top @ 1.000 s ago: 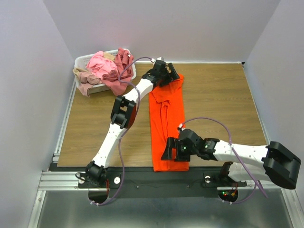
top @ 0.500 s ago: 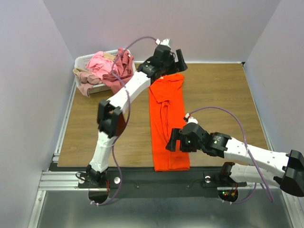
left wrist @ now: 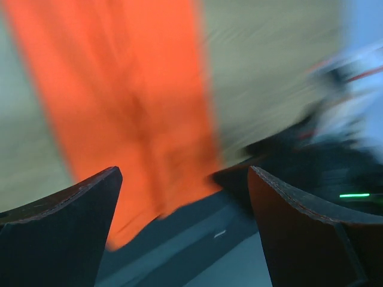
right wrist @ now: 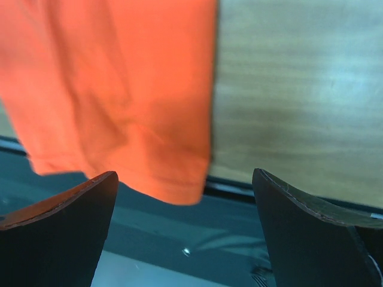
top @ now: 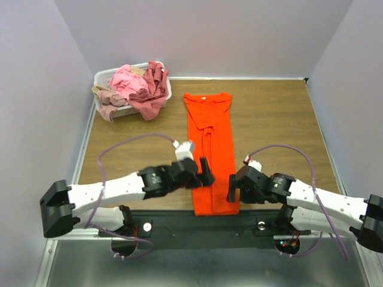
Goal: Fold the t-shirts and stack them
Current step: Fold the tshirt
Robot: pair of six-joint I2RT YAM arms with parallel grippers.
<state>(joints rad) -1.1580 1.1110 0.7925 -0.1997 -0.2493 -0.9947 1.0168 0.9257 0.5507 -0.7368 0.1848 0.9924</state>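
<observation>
The orange t-shirt (top: 210,146) lies folded into a long narrow strip down the middle of the table, collar at the far end, hem hanging over the near edge. It also shows in the left wrist view (left wrist: 131,101) and the right wrist view (right wrist: 119,89). My left gripper (top: 205,173) is open and empty at the strip's left side near the hem. My right gripper (top: 232,189) is open and empty at the strip's right side near the hem. The pink (top: 127,79), maroon (top: 153,89) and beige (top: 108,101) t-shirts are heaped in the basket.
The white lattice basket (top: 105,75) stands at the far left corner of the wooden table (top: 275,125). A black and metal rail (top: 197,224) runs along the near edge. Grey walls close in the table on three sides.
My left arm has swung from the collar end at the far side back to the near edge beside the hem. My right gripper has shifted right, off the shirt.
</observation>
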